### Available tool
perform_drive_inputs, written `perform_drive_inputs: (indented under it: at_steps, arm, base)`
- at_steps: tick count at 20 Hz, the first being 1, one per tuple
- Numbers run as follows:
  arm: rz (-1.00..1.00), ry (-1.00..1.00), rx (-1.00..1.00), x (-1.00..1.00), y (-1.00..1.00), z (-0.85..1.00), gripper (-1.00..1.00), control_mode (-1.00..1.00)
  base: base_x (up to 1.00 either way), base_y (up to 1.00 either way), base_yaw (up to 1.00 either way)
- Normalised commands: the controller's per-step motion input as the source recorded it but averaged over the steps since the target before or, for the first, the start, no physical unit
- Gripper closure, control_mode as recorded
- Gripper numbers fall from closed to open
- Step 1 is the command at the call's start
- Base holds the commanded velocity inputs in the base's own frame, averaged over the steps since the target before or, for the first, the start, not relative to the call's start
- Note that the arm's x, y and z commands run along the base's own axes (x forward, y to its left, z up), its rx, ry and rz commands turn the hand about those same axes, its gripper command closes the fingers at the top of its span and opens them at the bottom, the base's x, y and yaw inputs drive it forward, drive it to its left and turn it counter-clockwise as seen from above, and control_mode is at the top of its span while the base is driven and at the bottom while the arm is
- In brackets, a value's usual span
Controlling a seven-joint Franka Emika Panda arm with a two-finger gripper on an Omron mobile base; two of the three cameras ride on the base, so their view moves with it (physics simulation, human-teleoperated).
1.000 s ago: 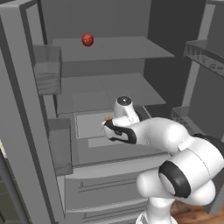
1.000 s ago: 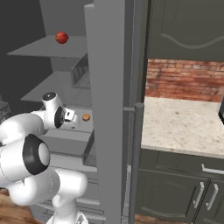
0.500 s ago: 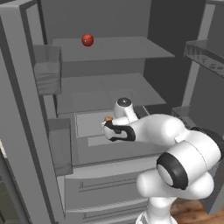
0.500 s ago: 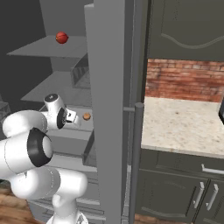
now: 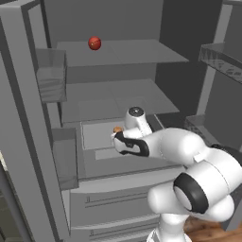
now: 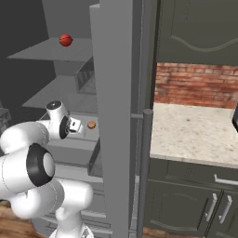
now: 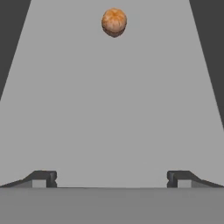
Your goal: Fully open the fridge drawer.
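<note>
We see the drawer (image 5: 101, 134) partly out below the middle shelf (image 5: 113, 97) of the open fridge | our tool (image 7: 112, 178) over its floor, fingers (image 7: 43, 178) spread wide, pinching nothing | a small orange (image 7: 114, 21) lies on the drawer floor ahead of the tool | red ball (image 5: 94, 43) on top shelf
</note>
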Motion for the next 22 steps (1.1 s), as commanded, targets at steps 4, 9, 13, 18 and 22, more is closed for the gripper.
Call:
perform_drive_inputs:
  at_steps: [4, 9, 13, 18, 22]
  arm:
    - [0.0, 0.0, 0.0, -0.03, 0.0, 0.0, -1.0, -1.0]
    - [0.0, 0.0, 0.0, -0.22, 0.0, 0.0, -1.0, -1.0]
    - [0.0, 0.0, 0.0, -0.46, -0.06, 0.0, -1.0, -1.0]
    - [0.0, 0.0, 0.0, -0.46, -0.05, 0.0, -1.0, -1.0]
    - [0.0, -0.01, 0.0, -0.4, -0.01, 0.0, -1.0, -1.0]
  base:
    - [0.0, 0.0, 0.0]
    - [0.0, 0.0, 0.0]
    - [0.0, 0.0, 0.0]
    - [0.0, 0.0, 0.0]
    - [0.0, 0.0, 0.0]
